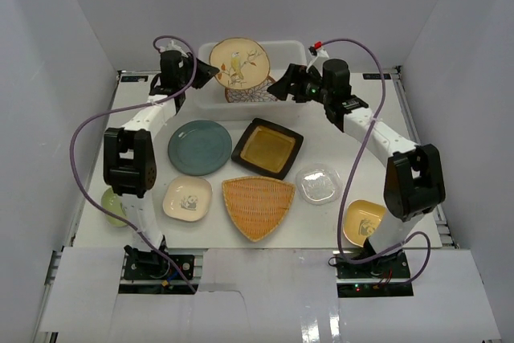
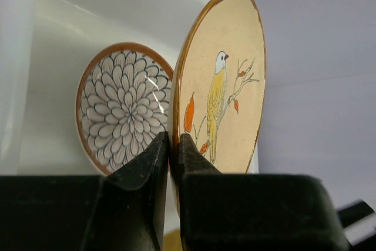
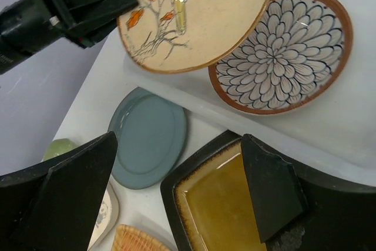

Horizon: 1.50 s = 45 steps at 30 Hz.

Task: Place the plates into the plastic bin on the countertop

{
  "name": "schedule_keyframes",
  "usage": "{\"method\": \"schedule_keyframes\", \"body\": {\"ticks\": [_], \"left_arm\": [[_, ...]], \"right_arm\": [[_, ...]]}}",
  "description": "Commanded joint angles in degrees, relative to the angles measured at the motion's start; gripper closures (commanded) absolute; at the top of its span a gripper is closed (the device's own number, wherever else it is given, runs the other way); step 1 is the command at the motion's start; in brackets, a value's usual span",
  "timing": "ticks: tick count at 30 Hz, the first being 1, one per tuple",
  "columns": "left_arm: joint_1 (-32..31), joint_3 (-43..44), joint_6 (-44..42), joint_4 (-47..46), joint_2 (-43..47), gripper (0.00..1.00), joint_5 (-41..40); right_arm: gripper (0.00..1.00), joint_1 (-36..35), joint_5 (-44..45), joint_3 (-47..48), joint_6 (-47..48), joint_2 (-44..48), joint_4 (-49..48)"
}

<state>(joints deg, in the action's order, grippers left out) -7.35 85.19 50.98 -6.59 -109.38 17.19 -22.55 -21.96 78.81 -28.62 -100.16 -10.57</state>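
Top external | left tool [image 1: 207,75] clamps tan bird plate [image 1: 239,63] on edge above plastic bin [image 1: 281,42] at 12 o'clock | right tool [image 1: 281,86] gapes wide, empty | petal plate [image 3: 281,51] binned | seven plates [image 1: 200,147] left on worktop [image 1: 321,130]

Plain white walls [image 1: 64,54] stand on three sides, and a glossy white panel [image 1: 265,303] lies along the near edge.

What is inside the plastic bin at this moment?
One petal-pattern plate lies in the plastic bin. The bird plate, held over it by the left fingers, hides part of the bin floor from above.
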Motion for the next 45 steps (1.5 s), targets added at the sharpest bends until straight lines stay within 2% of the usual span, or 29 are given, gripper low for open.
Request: {"method": "schedule_keyframes", "body": {"ticks": [1, 6, 10, 15, 18, 19, 20, 21, 22, 25, 26, 30, 35, 40, 45], "left_arm": [[-3.01, 10.86, -1.49, -0.37, -3.80, 1.00, -1.71], [-5.56, 23.15, -5.01, 6.05, -13.73, 1.00, -4.97], [-7.14, 29.40, -5.45, 9.13, -18.74, 1.00, -5.59], [-7.94, 32.67, -6.07, 11.86, -21.83, 1.00, -7.26], [-7.94, 32.50, -6.33, 12.48, -22.54, 1.00, -7.61], [-7.94, 32.24, -6.33, 12.57, -22.63, 0.97, -8.05], [-7.94, 31.71, -6.25, 12.57, -22.63, 0.86, -8.05], [-7.85, 31.62, -6.33, 12.48, -22.72, 0.79, -7.96], [-7.85, 31.62, -6.42, 12.39, -22.80, 0.65, -7.53], [-7.94, 31.62, -6.42, 12.22, -22.63, 0.44, -6.04], [-7.94, 31.53, -6.51, 12.13, -22.54, 0.34, -5.68], [-7.85, 30.31, -7.56, 12.04, -20.44, 0.16, -5.33], [-7.41, 29.68, -9.23, 12.04, -17.62, 0.02, -3.49], [-6.27, 30.74, -11.34, 13.71, -15.17, 0.02, -0.41], [-3.82, 31.44, -14.94, 15.55, -11.56, 0.02, 2.05]], "right_arm": [[0.09, 1.27, 4.64, -3.91, 2.87, 6.55, -1.91], [0.09, 2.68, 6.48, -10.85, 3.22, 12.08, -2.88], [0.09, 3.12, 7.27, -14.72, 3.13, 15.08, -3.49], [0.15, 3.65, 8.42, -21.93, 2.08, 16.31, -3.58], [0.21, 4.35, 9.30, -26.85, -0.20, 16.49, -5.16], [0.23, 4.53, 8.86, -28.17, -1.08, 16.49, -6.03], [0.25, 4.70, 8.51, -29.49, -2.91, 16.40, -7.09], [0.30, 4.96, 7.90, -32.20, -3.98, 16.23, -9.53], [0.30, 5.14, 7.37, -33.44, -4.86, 15.88, -10.69], [0.31, 5.76, 6.14, -35.12, -7.06, 12.63, -12.11], [0.31, 5.93, 5.61, -35.12, -7.32, 10.62, -12.37], [0.30, 6.02, 4.21, -34.86, -9.34, 6.04, -13.77], [0.29, 6.02, 1.83, -36.00, -13.73, 1.47, -18.60], [0.29, 6.11, -1.07, -36.97, -19.09, -2.40, -23.61], [0.33, 6.11, -2.57, -36.79, -22.88, -5.31, -28.10]]}}
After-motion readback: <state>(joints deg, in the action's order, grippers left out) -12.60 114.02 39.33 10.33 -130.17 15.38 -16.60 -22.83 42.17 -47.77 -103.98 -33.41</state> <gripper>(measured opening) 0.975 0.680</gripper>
